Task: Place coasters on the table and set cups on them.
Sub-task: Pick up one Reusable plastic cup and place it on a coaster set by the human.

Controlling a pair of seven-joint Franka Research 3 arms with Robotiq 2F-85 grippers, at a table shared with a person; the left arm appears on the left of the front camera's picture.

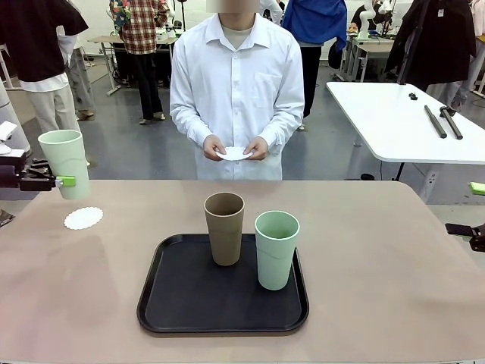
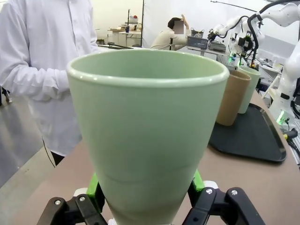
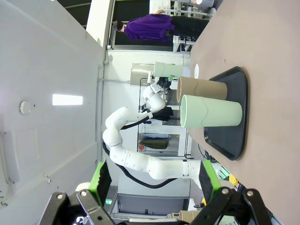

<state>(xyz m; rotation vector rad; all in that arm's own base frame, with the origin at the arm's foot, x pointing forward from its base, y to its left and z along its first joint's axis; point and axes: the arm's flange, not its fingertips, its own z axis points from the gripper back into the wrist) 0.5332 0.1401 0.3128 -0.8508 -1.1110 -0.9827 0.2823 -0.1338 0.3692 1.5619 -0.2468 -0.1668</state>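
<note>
I hold one pale green cup [image 1: 64, 161] upright above the beige table [image 1: 379, 250], near a lacy white coaster [image 1: 83, 218], while the brown cup [image 1: 225, 227] and other green cup [image 1: 276, 250] stand on the tray [image 1: 182, 303].

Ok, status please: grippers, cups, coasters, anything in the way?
Left gripper shut on green cup, raised near the coaster. Right gripper open, empty. Brown cup and other green cup on tray. Nothing blocks it; person holds a second coaster.
</note>
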